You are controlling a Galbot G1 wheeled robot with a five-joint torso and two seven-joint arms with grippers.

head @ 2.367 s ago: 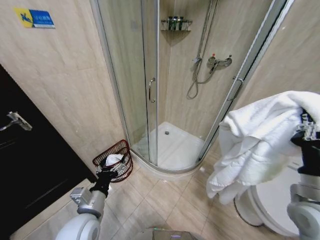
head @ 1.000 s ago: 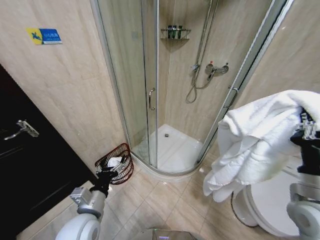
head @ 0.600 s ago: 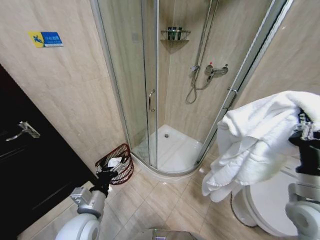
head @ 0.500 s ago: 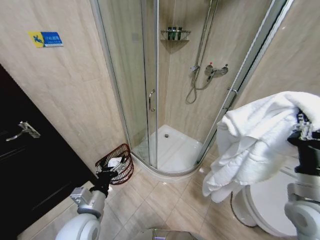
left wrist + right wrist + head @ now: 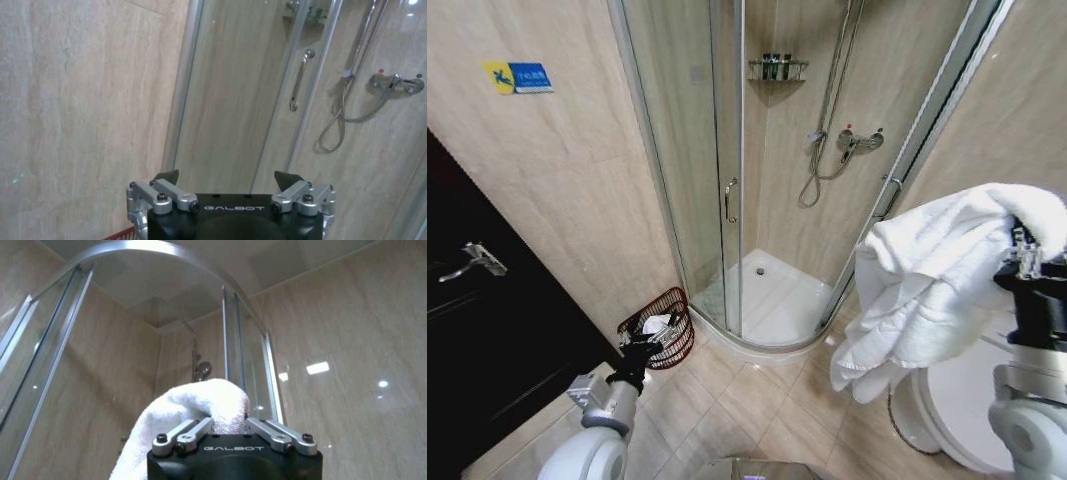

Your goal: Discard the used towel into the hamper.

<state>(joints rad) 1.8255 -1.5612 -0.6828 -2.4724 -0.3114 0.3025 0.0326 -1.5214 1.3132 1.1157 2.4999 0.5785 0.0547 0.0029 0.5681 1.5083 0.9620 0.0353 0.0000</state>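
Tiled floor (image 5: 757, 400) — hamper (image 5: 659, 326) by wall, toilet (image 5: 947, 400) at right.

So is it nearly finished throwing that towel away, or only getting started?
About halfway. Done: the right tool is shut on the white towel, held up in the air beside the toilet. In hand: carrying it. Left: the hamper sits across the floor by the shower door, so the towel has yet to get there and be dropped in. The left tool hangs open near the hamper.

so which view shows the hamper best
The head view: the whole hamper stands on the floor by the shower's glass wall, beyond the left end effector. The left wrist view catches just a red sliver of its rim.
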